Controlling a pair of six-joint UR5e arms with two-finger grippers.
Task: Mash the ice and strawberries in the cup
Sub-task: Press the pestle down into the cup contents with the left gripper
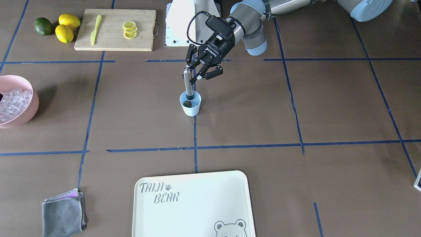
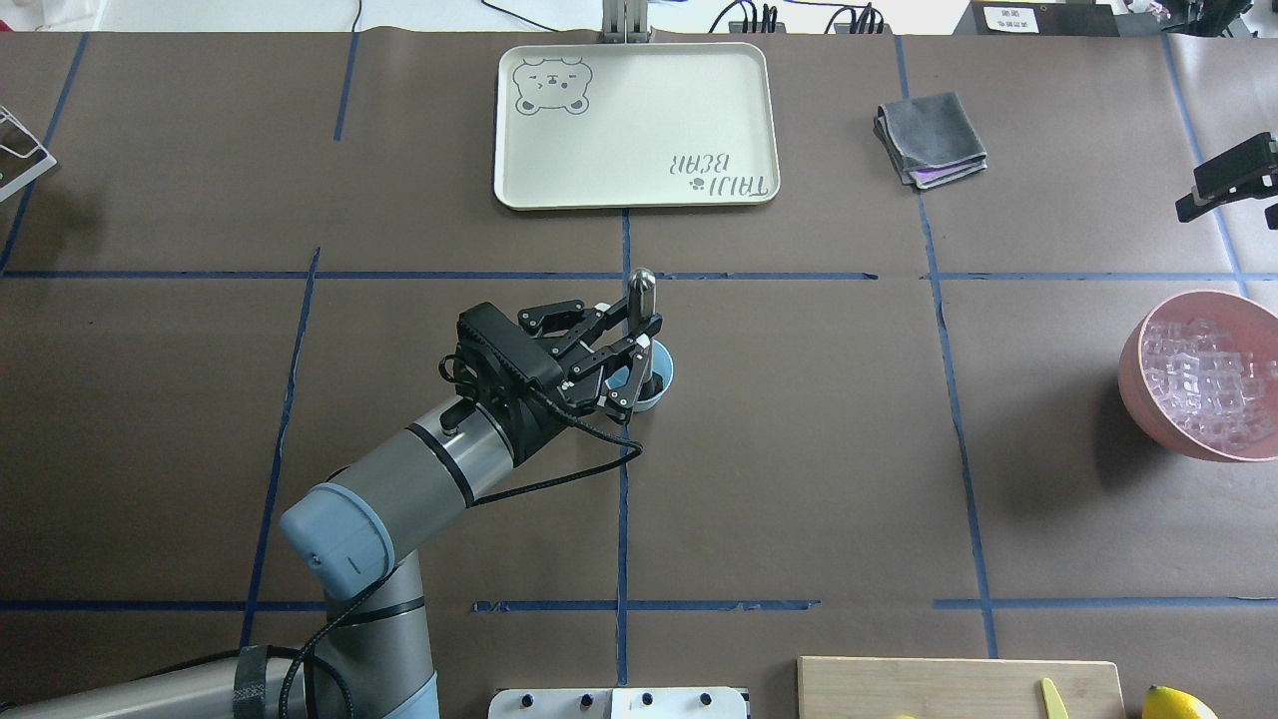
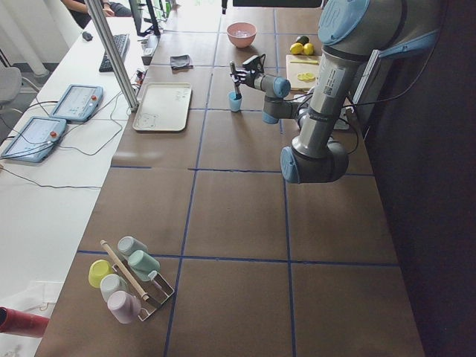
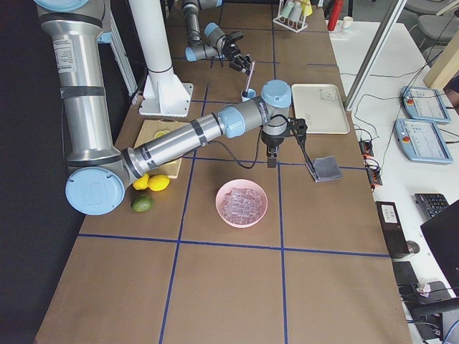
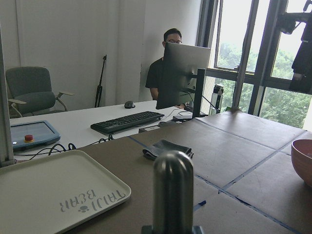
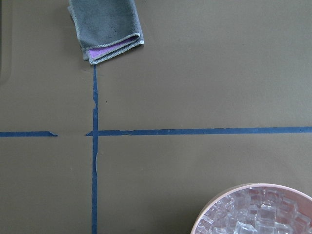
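Note:
The light blue cup (image 1: 190, 107) stands at the table's middle and also shows in the overhead view (image 2: 659, 384). A small red and green strawberry (image 1: 187, 104) lies inside it. My left gripper (image 1: 197, 70) is shut on a steel muddler (image 1: 188, 84) that stands upright with its lower end in the cup. The muddler's rounded top shows at the bottom of the left wrist view (image 5: 172, 187). The ice (image 1: 13, 102) is piled in a pink bowl (image 2: 1133, 364). I cannot tell whether any ice is in the cup. My right gripper (image 2: 1223, 190) hangs open and empty above the table near the bowl.
A white tray (image 1: 197, 184) lies at the operators' edge, and a folded grey cloth (image 1: 62, 215) lies beside it. A cutting board (image 1: 111, 41) holds lemon slices (image 1: 130, 30) and a yellow knife (image 1: 96, 29). Two lemons (image 1: 67, 27) and a green fruit (image 1: 43, 26) lie next to the board.

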